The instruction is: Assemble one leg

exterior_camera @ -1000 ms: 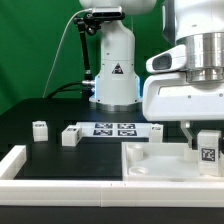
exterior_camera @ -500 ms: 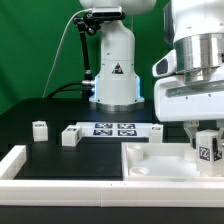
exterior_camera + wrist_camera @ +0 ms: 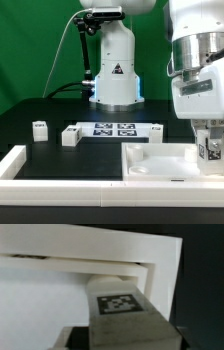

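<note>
On the table (image 3: pixel 60 112), three legs (image 3: pixel 211 149).

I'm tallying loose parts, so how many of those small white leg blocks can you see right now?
4. One leg is in the gripper over the white panel; three legs lie on the black table beside the marker board. Others may be hidden.

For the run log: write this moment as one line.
hand: shut on leg | leg: tag visible, held over white panel near its corner on the exterior view's right | seating: cannot tell | spare legs on table
</note>
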Robot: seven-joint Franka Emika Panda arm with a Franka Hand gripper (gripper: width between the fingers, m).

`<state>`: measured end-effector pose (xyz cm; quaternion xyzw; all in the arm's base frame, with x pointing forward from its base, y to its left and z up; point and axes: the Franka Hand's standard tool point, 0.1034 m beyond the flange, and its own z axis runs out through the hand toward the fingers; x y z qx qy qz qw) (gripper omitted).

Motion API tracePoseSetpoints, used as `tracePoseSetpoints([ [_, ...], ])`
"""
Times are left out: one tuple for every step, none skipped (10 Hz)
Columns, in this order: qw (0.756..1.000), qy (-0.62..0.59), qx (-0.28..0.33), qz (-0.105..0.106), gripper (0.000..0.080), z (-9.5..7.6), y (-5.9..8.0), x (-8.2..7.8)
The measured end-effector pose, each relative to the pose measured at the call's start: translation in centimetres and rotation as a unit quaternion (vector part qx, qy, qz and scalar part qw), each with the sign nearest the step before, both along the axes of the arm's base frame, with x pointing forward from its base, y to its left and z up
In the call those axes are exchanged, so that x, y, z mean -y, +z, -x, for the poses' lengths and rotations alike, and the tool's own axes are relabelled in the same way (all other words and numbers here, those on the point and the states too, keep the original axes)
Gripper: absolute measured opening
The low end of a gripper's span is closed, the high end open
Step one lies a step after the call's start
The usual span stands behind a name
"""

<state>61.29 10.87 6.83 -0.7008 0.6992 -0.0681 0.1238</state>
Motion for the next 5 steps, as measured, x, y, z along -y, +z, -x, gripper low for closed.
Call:
tracePoseSetpoints([
  [1.000, -0.021, -0.001, -0.008, 0.0304, 0.00, 0.00, 0.08],
  [0.997, -0.068, -0.004, -0.025, 0.0303, 0.04, -0.01, 0.04],
  [0.995, -0.095, -0.006, -0.034, 0.0303, 0.07, -0.02, 0.01],
  [0.990, -0.135, -0.010, -0.048, 0.0303, 0.14, -0.10, -0.02],
  [0.988, -0.142, -0.011, -0.050, 0.0303, 0.20, -0.21, -0.03],
])
